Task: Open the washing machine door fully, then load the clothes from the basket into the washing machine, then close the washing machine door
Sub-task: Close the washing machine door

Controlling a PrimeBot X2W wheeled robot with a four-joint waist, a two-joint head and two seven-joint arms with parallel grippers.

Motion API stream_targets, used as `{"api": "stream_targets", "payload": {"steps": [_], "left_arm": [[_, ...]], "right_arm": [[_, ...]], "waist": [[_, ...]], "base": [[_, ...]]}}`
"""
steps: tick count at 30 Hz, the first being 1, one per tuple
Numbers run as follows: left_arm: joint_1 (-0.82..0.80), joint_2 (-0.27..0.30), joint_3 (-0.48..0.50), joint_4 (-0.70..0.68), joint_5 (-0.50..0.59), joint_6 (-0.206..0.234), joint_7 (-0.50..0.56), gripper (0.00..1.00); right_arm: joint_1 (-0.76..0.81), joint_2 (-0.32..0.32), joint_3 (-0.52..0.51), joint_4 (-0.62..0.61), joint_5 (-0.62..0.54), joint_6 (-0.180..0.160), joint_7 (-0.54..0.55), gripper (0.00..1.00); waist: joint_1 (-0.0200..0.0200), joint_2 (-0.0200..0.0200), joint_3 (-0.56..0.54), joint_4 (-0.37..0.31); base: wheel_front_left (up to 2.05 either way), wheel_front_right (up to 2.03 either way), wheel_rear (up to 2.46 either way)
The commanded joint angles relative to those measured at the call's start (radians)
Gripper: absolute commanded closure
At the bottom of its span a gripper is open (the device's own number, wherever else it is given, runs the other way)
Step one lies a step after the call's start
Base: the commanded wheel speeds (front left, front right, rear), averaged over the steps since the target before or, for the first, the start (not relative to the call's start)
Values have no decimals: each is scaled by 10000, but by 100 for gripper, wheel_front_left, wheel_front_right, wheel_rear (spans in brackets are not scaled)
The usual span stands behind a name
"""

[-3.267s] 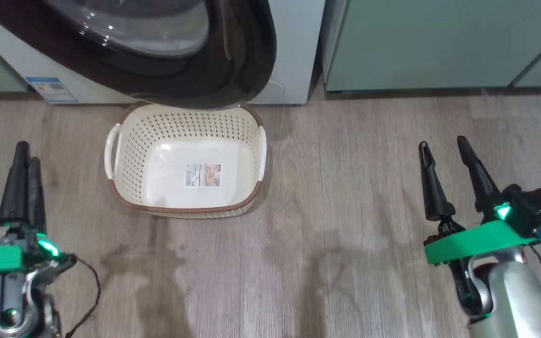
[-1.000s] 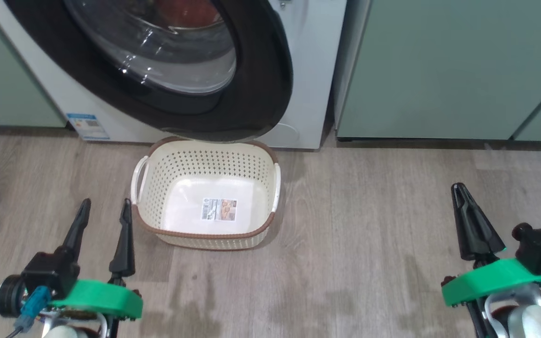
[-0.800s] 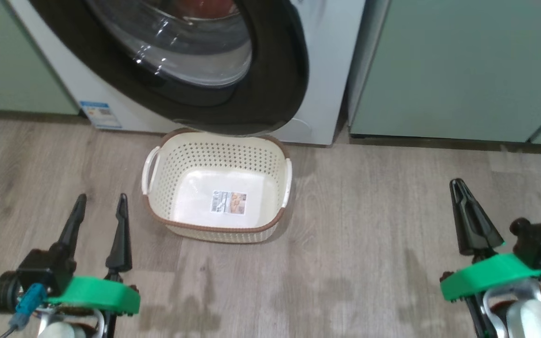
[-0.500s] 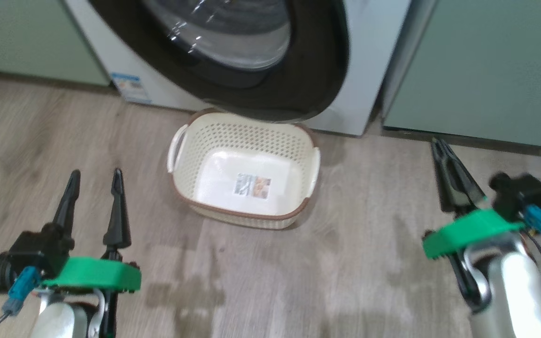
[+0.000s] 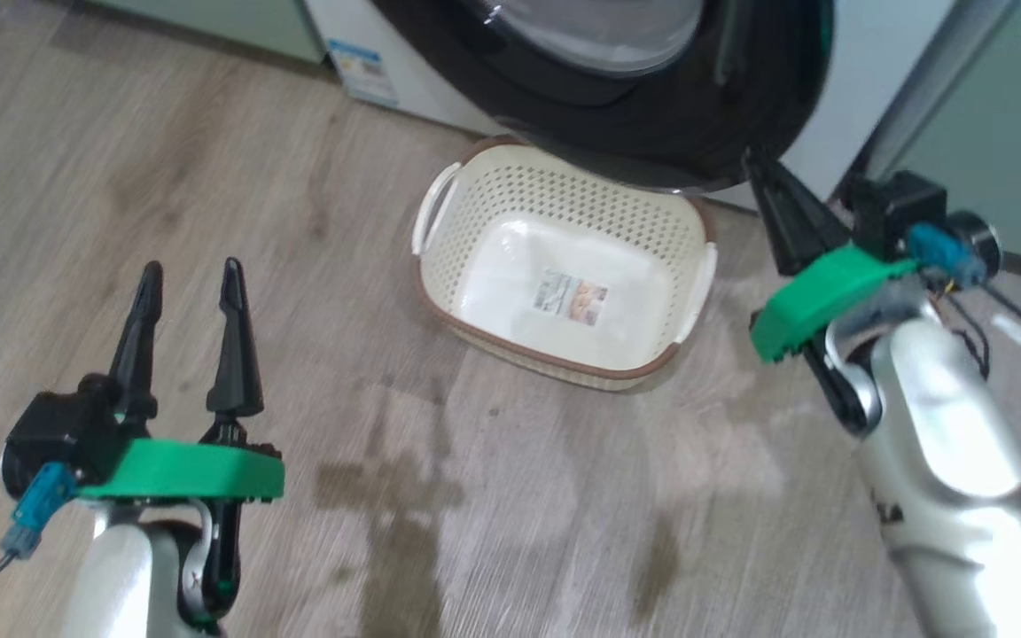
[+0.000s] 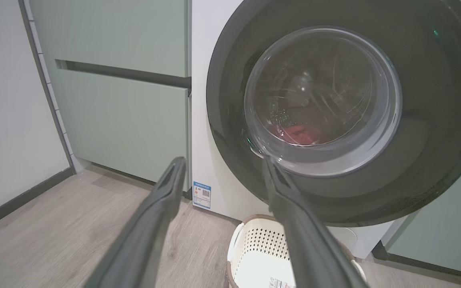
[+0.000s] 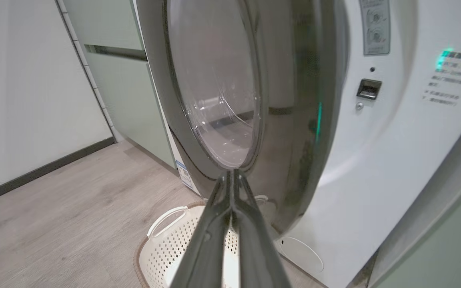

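White wall point(image 6: 6, 120) and green cabinets point(image 6: 126, 116) stand far left. The left gripper point(image 5: 191, 268), fingers spread wide and holding nothing, hangs over the grey wood floor point(image 5: 298, 177). The empty basket point(image 5: 510, 221) sits under the ajar door point(image 5: 652, 124), with clothes point(image 6: 300, 134) behind its glass. The right gripper point(image 5: 756, 168), fingers pressed together and holding nothing, is near the door's rim, by the washer point(image 5: 865, 71).

I'm seeing grey wood-look plank floor point(image 5: 236, 159) running up to pale green cabinets point(image 6: 122, 116). White wall point(image 6: 6, 120) is meeting them at the side, dark baseboard point(image 6: 18, 202) running along its foot. Darker patches point(image 5: 395, 505) showing on the planks.
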Motion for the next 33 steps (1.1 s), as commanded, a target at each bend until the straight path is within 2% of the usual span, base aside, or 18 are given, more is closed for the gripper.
{"api": "stream_targets", "payload": {"steps": [1, 13, 22, 33], "left_arm": [[-436, 54, 432, -285, 71, -65, -95, 0], [-789, -126, 513, -149, 120, -310, -95, 0], [-885, -133, 393, -230, -30, -274, -95, 0], [-1361, -134, 56, -396, -454, -174, -95, 0]], "right_arm": [[-546, -17, 203, -49, 65, 0, -164, 100], [-2385, -224, 102, 2553, -50, 0, -897, 100], [-3145, -343, 67, 3463, -64, 0, -1204, 100], [-5034, -866, -482, 4499, -516, 0, -1210, 100]], "waist": [[-2, 0, 246, 260], [-2, 0, 577, 656], [-2, 0, 734, 691], [-2, 0, 1676, 899]], "base": [[0, 0, 0], [0, 0, 0], [0, 0, 0], [0, 0, 0]]}}
